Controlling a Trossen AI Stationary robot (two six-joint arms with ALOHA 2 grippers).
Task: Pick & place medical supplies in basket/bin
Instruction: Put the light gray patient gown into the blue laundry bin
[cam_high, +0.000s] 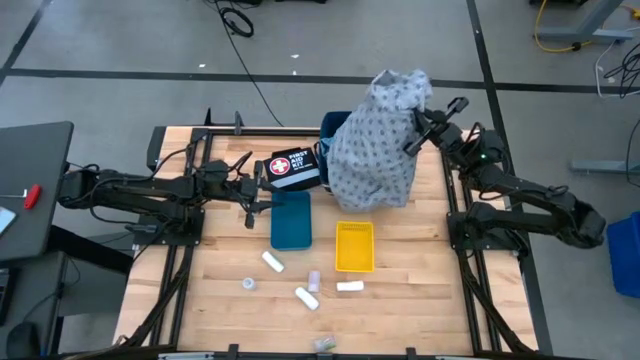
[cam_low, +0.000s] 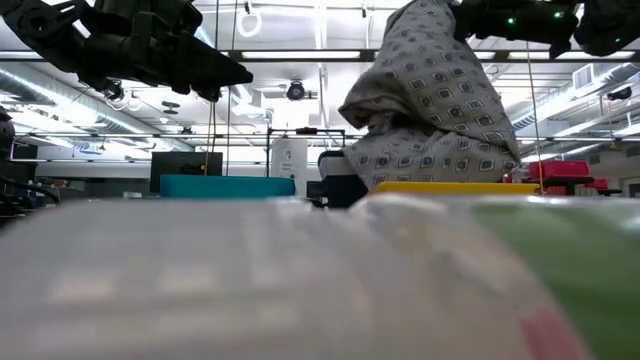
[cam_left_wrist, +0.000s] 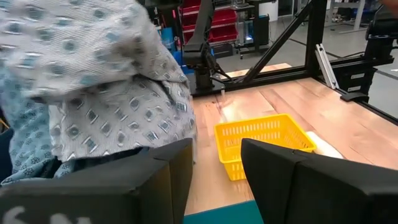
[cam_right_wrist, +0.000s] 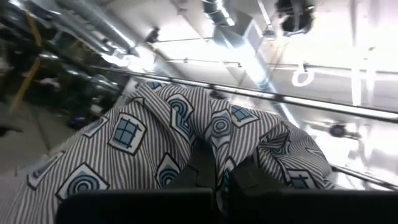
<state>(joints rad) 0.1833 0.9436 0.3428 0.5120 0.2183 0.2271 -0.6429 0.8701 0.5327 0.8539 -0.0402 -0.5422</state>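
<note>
A wooden table (cam_high: 410, 310) is seen from above, framed by black rails. Open wood is left along the lower edge and at lower right of the frame.

At centre left, the left arm is stretched level across the table toward the middle. The left gripper (cam_high: 248, 203) is held just left of a teal bin (cam_high: 291, 221); its fingers (cam_left_wrist: 292, 180) are parted to a moderate gap and nothing is held between them.

Just above the teal bin, a black first-aid pouch (cam_high: 292, 168) with a red-and-white cross label is seen. One yellow basket (cam_high: 354, 246) is set to the right of the teal bin, apart from it.

Below the two containers, three white gauze rolls are counted: one (cam_high: 272, 262) under the teal bin, one (cam_high: 307, 298) lower down, one (cam_high: 349, 287) under the yellow basket. One small white tape ring (cam_high: 249, 284) lies at lower left of them. One pale packet (cam_high: 313, 279) lies between the rolls, and a further small item (cam_high: 325, 344) lies at the bottom edge, too small to tell.

At upper centre, a grey patterned cloth (cam_high: 385, 140) is lifted in a tall drape, its lower folds hanging beside a dark blue bin (cam_high: 333, 125). A light blue cloth (cam_left_wrist: 22, 140) is seen behind it in the left wrist view.

At upper right, the right arm is bent up from the table's right side, and the right gripper (cam_high: 418, 133) is closed on the top of the grey cloth.
</note>
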